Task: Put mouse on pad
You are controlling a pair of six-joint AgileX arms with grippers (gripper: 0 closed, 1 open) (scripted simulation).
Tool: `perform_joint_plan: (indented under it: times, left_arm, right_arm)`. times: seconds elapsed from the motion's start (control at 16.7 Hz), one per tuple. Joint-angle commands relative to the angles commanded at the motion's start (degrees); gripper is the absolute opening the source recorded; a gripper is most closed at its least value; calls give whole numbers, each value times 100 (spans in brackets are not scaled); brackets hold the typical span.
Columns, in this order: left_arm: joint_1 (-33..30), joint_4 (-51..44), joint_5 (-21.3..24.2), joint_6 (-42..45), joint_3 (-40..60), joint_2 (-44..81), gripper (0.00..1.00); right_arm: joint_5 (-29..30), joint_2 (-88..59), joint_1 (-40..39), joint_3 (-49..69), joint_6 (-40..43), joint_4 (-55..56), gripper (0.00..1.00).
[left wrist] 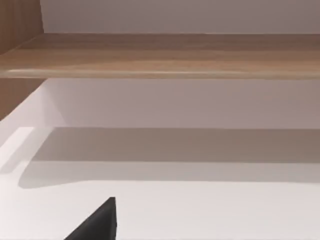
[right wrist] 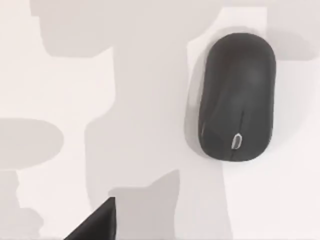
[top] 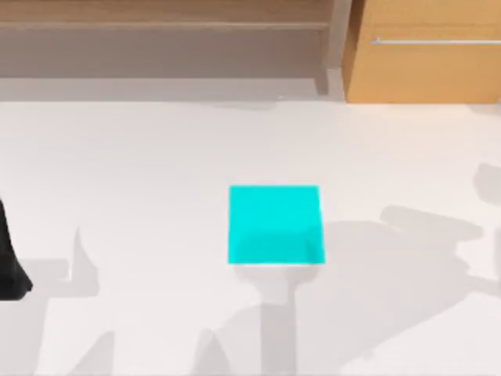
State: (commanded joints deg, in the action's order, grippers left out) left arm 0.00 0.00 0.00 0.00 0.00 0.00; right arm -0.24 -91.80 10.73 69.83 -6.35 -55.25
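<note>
The right wrist view is looking straight down on the mouse (right wrist: 237, 97), which is lying flat on the white desk (right wrist: 75, 90), untouched and free of any grip. It is showing as a dark grey rounded oblong, smooth and capsule-like, with a thin seam running along its middle toward a small pale scroll wheel near one end. Soft grey arm shadows are falling across the desk around it. A single black tip of the right gripper (right wrist: 97, 222) is poking into that view, well apart from the mouse; whether its fingers are spread or closed I cannot tell.

In the top view the pad (top: 275, 225), a flat bright cyan square, is lying bare near the middle of the desk. The left arm (top: 12, 262) is sitting parked at the desk's left edge. The left gripper (left wrist: 100, 225) is showing one black tip over bare desk, facing a wooden shelf (left wrist: 160, 55); its finger spacing cannot be told either.
</note>
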Motion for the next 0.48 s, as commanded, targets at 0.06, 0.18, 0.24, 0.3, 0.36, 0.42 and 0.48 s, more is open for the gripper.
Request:
perform_joint_plan:
  times: [0.06, 0.18, 0.24, 0.3, 0.36, 0.42, 0.48]
  left_arm:
    - [0, 0, 0, 0, 0, 0, 100]
    - [0, 0, 0, 0, 0, 0, 100]
    - [0, 0, 0, 0, 0, 0, 100]
    - [0, 0, 0, 0, 0, 0, 100]
    - [0, 0, 0, 0, 0, 0, 100]
    - [0, 0, 0, 0, 0, 0, 100]
    - [0, 0, 0, 0, 0, 0, 100]
  right_arm:
    - [0, -380, 41, 300, -21, -221, 100]
    - [4, -1021, 108, 810, -56, -584, 100]
    - [7, -1263, 134, 1012, -68, -723, 100]
    - [10, -1447, 154, 1175, -78, -832, 100]
    - [13, -1578, 169, 1293, -84, -911, 100]
    - [15, -1658, 177, 1363, -88, -957, 100]
    - [16, -1684, 180, 1387, -89, -972, 100]
